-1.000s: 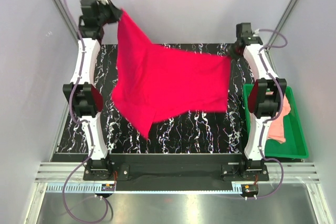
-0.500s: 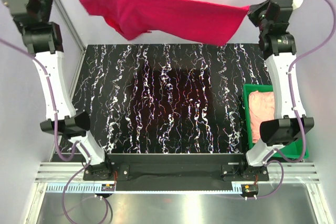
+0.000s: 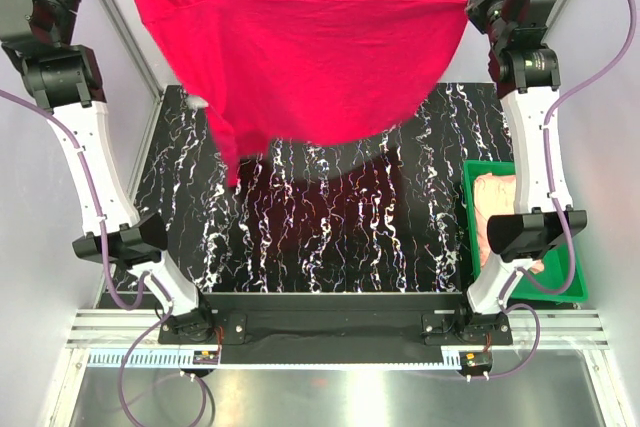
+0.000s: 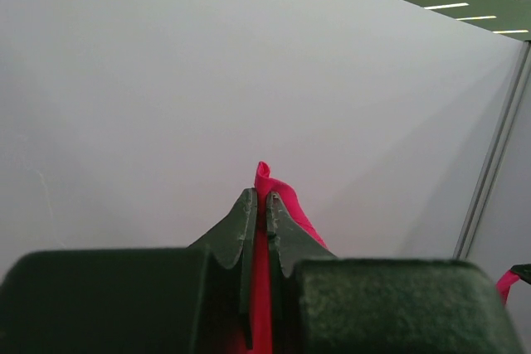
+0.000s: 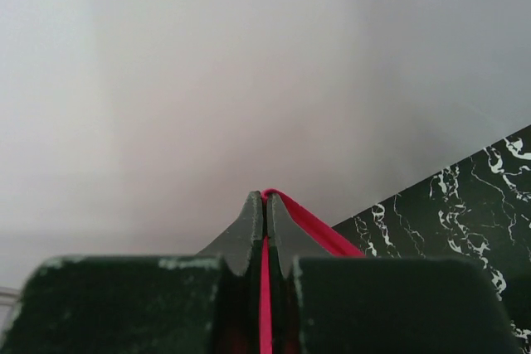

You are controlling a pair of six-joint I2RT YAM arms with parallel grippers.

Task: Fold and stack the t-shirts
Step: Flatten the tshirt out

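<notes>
The large crimson-red t-shirt [image 3: 320, 57] hangs spread in the air above the far half of the black marbled table [image 3: 330, 247], stretched between both raised arms. My left gripper [image 4: 259, 196] is shut on one upper corner, and red cloth [image 4: 290, 209] pokes out past its fingertips. My right gripper [image 3: 472, 5] is shut on the other upper corner. In the right wrist view a thin red edge [image 5: 311, 223] runs out of the right gripper [image 5: 265, 198]. A loose flap of the shirt dangles lowest at the left [image 3: 228, 152]. The pale salmon-pink t-shirt [image 3: 495, 209] lies crumpled in the green tray.
The green plastic tray [image 3: 575, 282] stands at the table's right edge, beside the right arm's elbow [image 3: 530, 232]. The left arm's elbow [image 3: 125, 242] sits low at the table's left edge. Grey booth walls close in the back and sides.
Both arms have lifted the red t-shirt from low over the table to high above it. In the last half second it unfurled and now hangs down wider.
</notes>
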